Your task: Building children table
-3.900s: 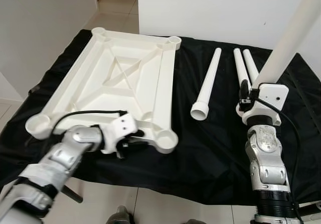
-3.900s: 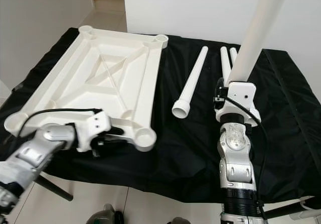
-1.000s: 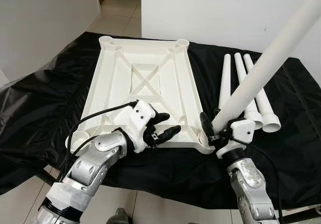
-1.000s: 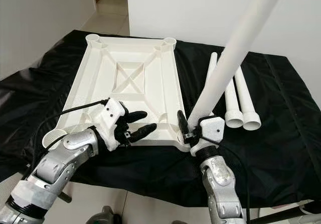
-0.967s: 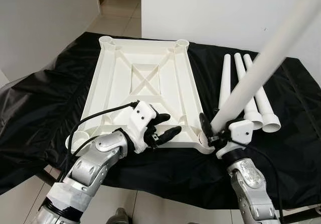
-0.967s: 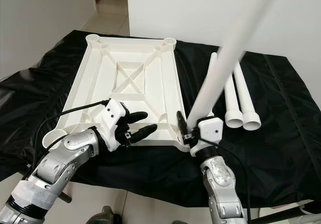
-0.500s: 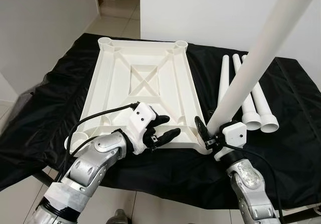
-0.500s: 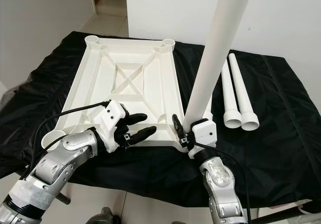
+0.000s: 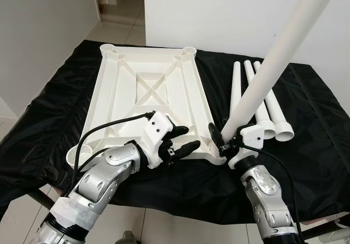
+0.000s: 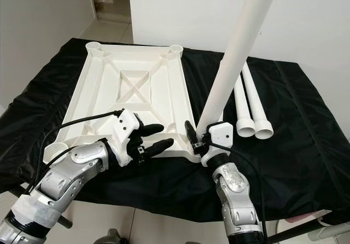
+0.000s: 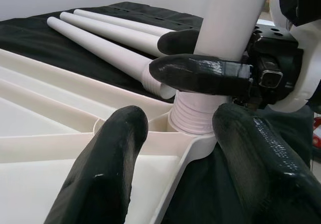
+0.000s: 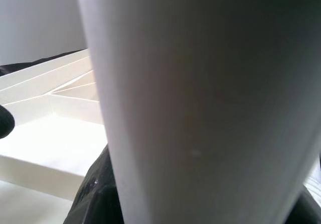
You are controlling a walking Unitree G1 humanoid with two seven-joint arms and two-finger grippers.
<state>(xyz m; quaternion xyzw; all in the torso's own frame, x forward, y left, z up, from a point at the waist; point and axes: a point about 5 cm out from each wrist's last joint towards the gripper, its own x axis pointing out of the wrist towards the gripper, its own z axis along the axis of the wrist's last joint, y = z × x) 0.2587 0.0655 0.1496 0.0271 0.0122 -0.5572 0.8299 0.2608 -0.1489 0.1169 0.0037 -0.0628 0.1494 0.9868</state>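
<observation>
Both arms silver, jointed metal segments. White wrist housings behind black, rounded, glossy fingers on left gripper and right gripper. Black cable looped from left forearm to wrist housing; black cable along right forearm. White band at left upper arm.

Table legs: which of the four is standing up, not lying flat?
The leg held by the right gripper, its end at the tabletop's near corner socket.
</observation>
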